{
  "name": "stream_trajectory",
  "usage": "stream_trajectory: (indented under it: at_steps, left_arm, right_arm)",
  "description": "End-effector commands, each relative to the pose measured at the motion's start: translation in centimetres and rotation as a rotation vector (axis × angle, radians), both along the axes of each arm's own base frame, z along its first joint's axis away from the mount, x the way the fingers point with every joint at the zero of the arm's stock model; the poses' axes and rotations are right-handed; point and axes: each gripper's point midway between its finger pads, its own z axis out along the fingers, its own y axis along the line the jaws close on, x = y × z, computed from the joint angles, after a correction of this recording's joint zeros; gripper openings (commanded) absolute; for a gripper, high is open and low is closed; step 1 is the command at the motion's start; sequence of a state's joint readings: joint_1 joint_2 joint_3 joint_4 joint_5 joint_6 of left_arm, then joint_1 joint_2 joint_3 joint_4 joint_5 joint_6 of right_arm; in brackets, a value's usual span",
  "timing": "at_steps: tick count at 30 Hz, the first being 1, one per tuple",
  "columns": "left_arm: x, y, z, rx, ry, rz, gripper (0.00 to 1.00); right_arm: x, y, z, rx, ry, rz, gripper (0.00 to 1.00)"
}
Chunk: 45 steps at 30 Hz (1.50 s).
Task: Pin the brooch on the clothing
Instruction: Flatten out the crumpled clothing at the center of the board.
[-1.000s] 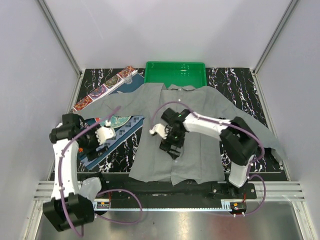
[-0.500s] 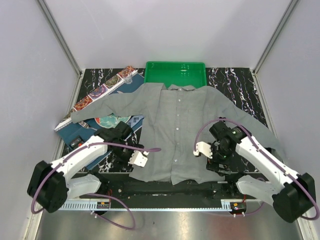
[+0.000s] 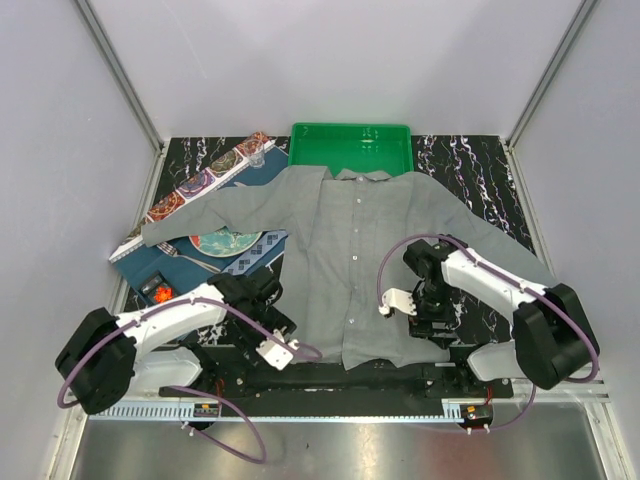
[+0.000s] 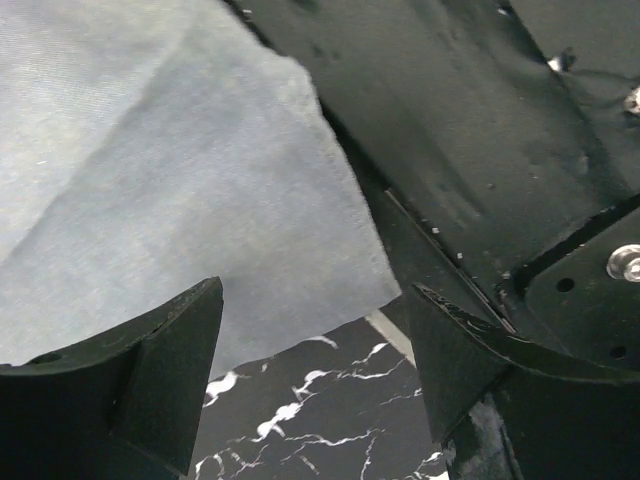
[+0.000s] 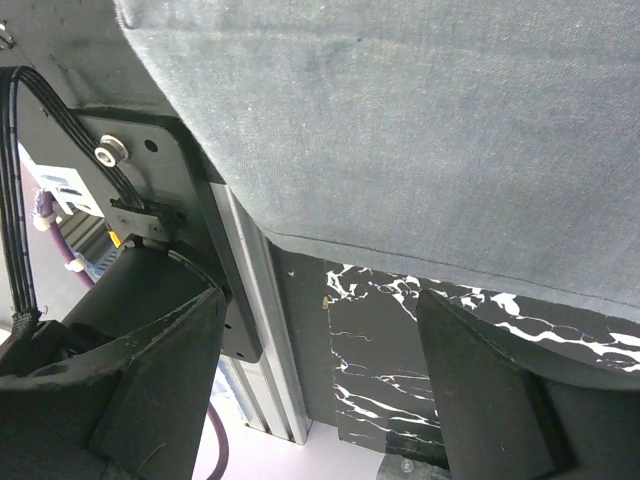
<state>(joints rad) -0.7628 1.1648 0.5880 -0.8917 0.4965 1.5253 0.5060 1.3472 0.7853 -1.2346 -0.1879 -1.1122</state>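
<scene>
The clothing [image 3: 355, 250], a grey button-up shirt, lies flat across the middle of the table, collar toward the back. The brooch [image 3: 160, 291], a tiny red-orange spot, sits at the left, on the dark blue placemat [image 3: 215, 262], far from both grippers. My left gripper [image 3: 277, 351] hangs open at the shirt's front left corner; in the left wrist view the gripper [image 4: 315, 300] has the hem corner of the clothing [image 4: 150, 150] and marble between its fingers. My right gripper [image 3: 398, 303] stands open over the shirt's front right part. In the right wrist view that gripper [image 5: 320, 300] frames the hem of the clothing [image 5: 400, 120].
A green tray [image 3: 350, 148] stands at the back behind the collar. A red-and-teal plate [image 3: 225, 241] rests on the placemat, half under the left sleeve. A patterned strip [image 3: 200, 182] and a small glass [image 3: 257, 155] lie at the back left. An aluminium rail [image 5: 255, 330] runs along the front edge.
Both arms drew back toward the front: the left gripper from the plate to the shirt's front left corner, the right from the shirt's middle to its front right. The right jaws narrowed slightly.
</scene>
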Motion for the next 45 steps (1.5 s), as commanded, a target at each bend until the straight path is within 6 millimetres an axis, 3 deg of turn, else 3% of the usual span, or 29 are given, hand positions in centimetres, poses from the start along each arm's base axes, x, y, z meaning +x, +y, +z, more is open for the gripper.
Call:
stream_trajectory:
  at_steps: [1,3,6,10,11,14,15,16,18,19,21,22,23,24,25,26,28,29,31,32,37,42,45]
  left_arm:
    - [0.3,-0.2,-1.1,0.007,-0.054,-0.077,0.77]
    - [0.4,-0.2,-1.6,0.031,-0.043,-0.067,0.74]
    - [1.1,-0.9,-1.6,0.017,-0.062,-0.040,0.63]
    - [1.6,-2.0,-0.7,-0.035,-0.080,-0.035,0.31]
    - [1.6,-2.3,0.1,-0.058,-0.088,-0.036,0.17]
    - [1.3,-3.8,2.8,-0.144,-0.068,-0.036,0.00]
    - [1.3,-4.3,3.7,-0.162,-0.039,0.025,0.00]
    - [2.0,-5.9,5.9,-0.225,-0.030,0.057,0.00]
    - [2.9,-7.2,7.4,-0.235,0.069,0.220,0.00]
    - [4.6,-9.1,9.9,-0.306,0.081,0.269,0.00]
    - [7.4,-10.2,10.0,-0.279,0.206,0.478,0.00]
    - [9.4,-11.3,11.7,-0.309,0.222,0.540,0.00]
    - [11.3,-11.1,10.4,-0.256,0.319,0.691,0.00]
    - [12.6,-11.3,10.4,-0.253,0.363,0.758,0.00]
    - [14.8,-12.0,11.7,-0.291,0.384,0.809,0.00]
    - [16.8,-11.5,10.0,-0.236,0.474,0.954,0.00]
    - [20.6,-11.7,10.2,-0.248,0.508,1.091,0.00]
    - [22.1,-11.0,8.3,-0.195,0.587,1.222,0.00]
    - [24.1,-10.7,7.7,-0.186,0.621,1.317,0.00]
    - [24.5,-10.3,6.5,-0.148,0.659,1.387,0.00]
    - [25.6,-8.8,4.0,-0.079,0.669,1.529,0.00]
    - [25.3,-8.0,2.8,-0.038,0.706,1.596,0.00]
    - [25.4,-7.8,2.8,-0.041,0.693,1.605,0.00]
  right_arm:
    - [1.6,0.7,0.0,0.031,-0.016,-0.022,0.83]
    - [1.7,0.6,-0.1,0.029,-0.014,-0.025,0.83]
    - [2.2,0.3,-0.5,0.020,-0.035,-0.032,0.83]
    - [3.3,0.3,-0.4,0.030,-0.028,-0.095,0.83]
    - [3.6,0.3,-0.5,0.028,-0.018,-0.109,0.83]
    - [5.0,0.3,0.3,0.060,-0.010,-0.182,0.83]
    - [5.9,0.2,0.9,0.075,-0.020,-0.213,0.83]
    - [6.2,0.4,1.1,0.090,-0.018,-0.230,0.84]
    - [7.3,0.5,1.8,0.114,-0.033,-0.255,0.86]
    - [7.7,0.4,2.1,0.132,-0.036,-0.282,0.86]
    - [8.6,0.2,2.7,0.144,-0.044,-0.307,0.87]
    - [9.1,-0.2,3.1,0.154,-0.048,-0.338,0.87]
    - [9.4,-0.5,3.3,0.160,-0.042,-0.359,0.88]
    - [9.8,-0.8,4.0,0.168,-0.042,-0.379,0.87]
    - [10.1,-1.6,4.2,0.176,-0.042,-0.412,0.87]
    - [10.2,-2.0,4.2,0.174,-0.034,-0.425,0.87]
    - [10.1,-2.9,4.5,0.161,-0.028,-0.445,0.87]
    - [9.8,-3.3,4.8,0.162,-0.024,-0.461,0.86]
    - [9.3,-3.2,5.2,0.175,-0.030,-0.462,0.86]
    - [8.8,-3.0,5.4,0.179,-0.020,-0.457,0.86]
    - [6.7,-2.0,6.1,0.233,-0.004,-0.411,0.83]
    - [2.4,1.0,5.3,0.221,0.014,-0.167,0.82]
    - [0.8,1.7,4.9,0.211,0.026,-0.127,0.86]
